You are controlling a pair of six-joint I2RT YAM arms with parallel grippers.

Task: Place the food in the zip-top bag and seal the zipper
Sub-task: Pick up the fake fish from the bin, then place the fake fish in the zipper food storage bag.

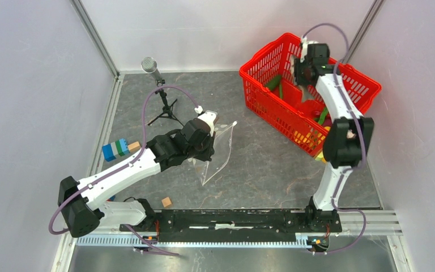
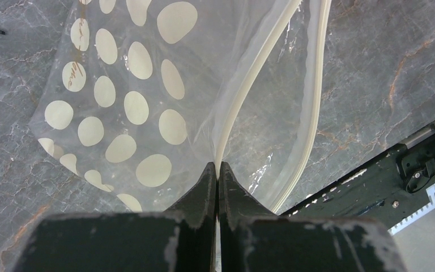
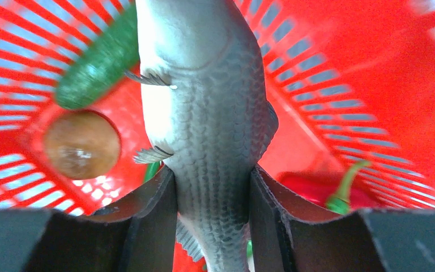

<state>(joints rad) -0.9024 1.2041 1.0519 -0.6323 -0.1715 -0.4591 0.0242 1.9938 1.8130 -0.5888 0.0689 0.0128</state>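
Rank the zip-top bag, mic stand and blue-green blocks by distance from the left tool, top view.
1. zip-top bag: pinched in the left tool.
2. mic stand: behind the tool, toward the back wall.
3. blue-green blocks: far left, near the table edge.

Your grey marbled table carries a red mesh basket far right, a microphone tripod far left, blue-green blocks by the left wall, and a wooden cube near the arms' rail.

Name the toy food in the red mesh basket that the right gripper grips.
The grey scaly fish; the brown lump, green pod and red chilli lie free.
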